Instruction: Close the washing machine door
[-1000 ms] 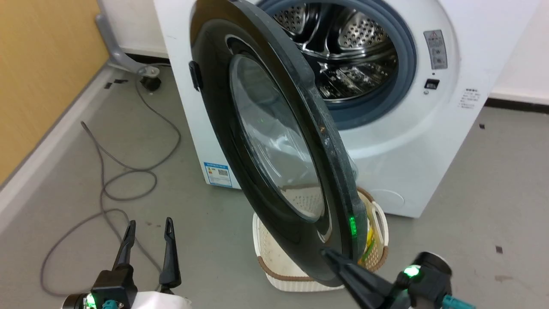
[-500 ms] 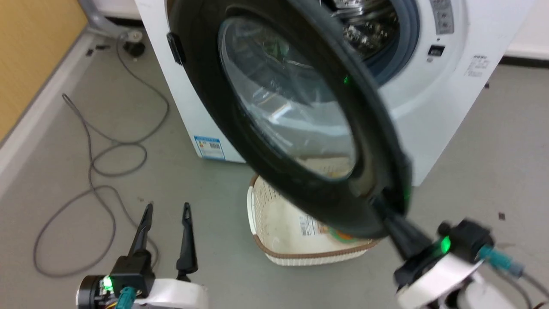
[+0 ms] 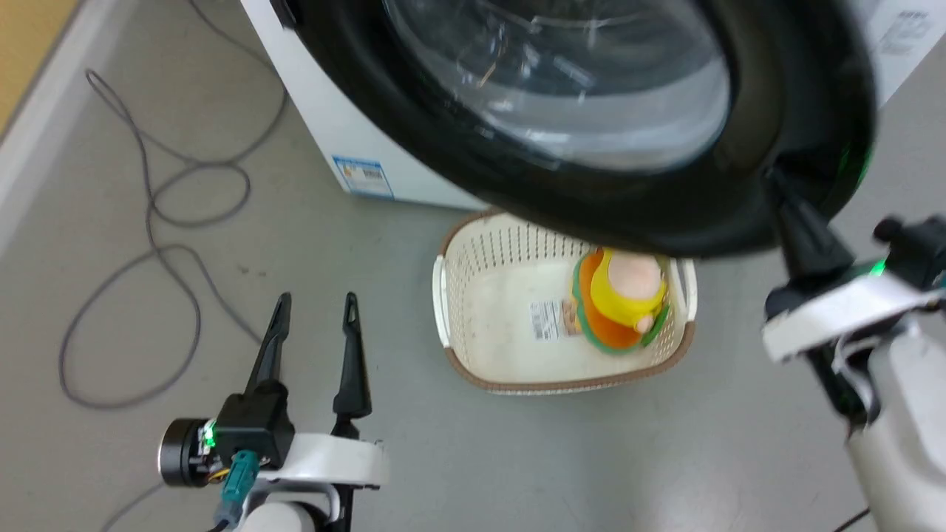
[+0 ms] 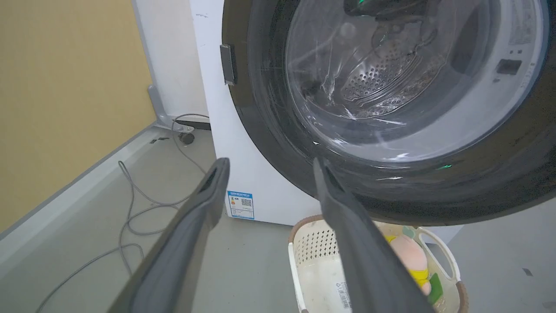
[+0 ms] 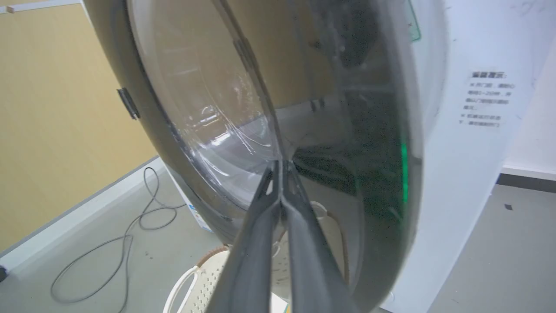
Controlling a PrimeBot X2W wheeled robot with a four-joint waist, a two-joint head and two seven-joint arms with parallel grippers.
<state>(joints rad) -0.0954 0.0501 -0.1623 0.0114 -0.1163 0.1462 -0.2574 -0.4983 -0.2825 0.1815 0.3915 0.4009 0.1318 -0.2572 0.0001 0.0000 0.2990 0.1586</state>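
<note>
Against door (image 3: 517,185), right gripper (image 3: 776,181), swung closer

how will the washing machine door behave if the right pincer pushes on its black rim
The washing machine door looks rigid, so it would probably swing as one piece rather than flex. Its glossy rim may let the shut right pincer skid sideways. The bulging glass bowl suggests some weight, so expect it to coast.

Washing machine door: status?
Left gripper open, idle. Right gripper shut, tips against washing machine door. Door ajar, not latched. Basket on floor beneath it.
</note>
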